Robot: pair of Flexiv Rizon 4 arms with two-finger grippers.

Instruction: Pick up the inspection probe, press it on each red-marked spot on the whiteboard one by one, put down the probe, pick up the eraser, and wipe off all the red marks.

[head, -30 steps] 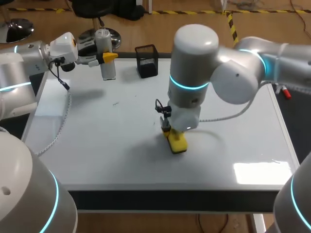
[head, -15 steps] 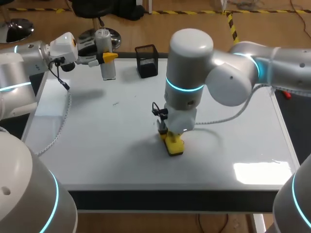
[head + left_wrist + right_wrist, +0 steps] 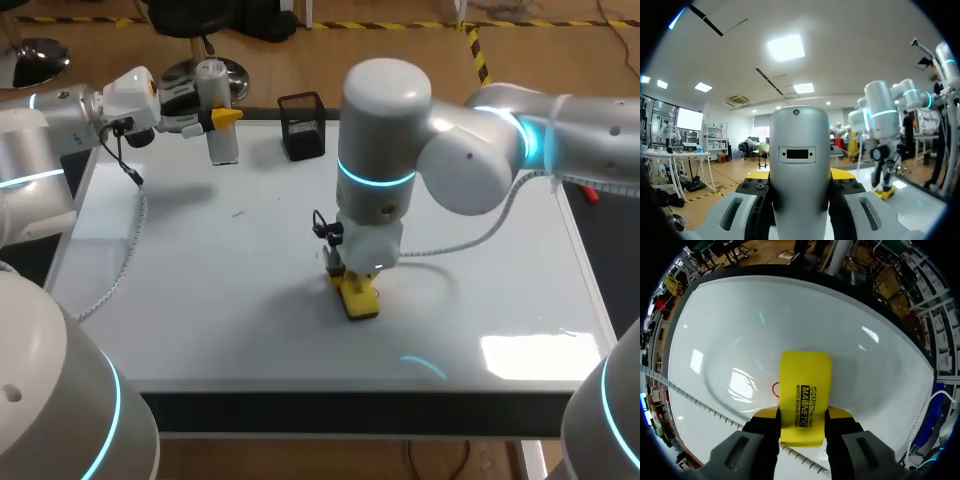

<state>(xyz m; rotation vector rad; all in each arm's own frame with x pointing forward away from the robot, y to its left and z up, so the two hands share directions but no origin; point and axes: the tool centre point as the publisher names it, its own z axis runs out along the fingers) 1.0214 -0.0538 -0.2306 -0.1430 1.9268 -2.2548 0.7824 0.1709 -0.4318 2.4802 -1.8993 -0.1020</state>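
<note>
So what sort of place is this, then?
Probably a robotics lab test bench: two robot arms stand at a whiteboard tabletop, the right gripper shut on a yellow eraser, the left gripper on a probe.

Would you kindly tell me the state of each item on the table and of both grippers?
eraser: flat on the whiteboard, clamped by the right gripper.
red mark: partly showing beside the eraser, not yet wiped.
probe: upright, at the whiteboard's far left.
left gripper: shut on the probe.
right gripper: shut on the eraser.
mesh holder: upright at the far edge.
</note>
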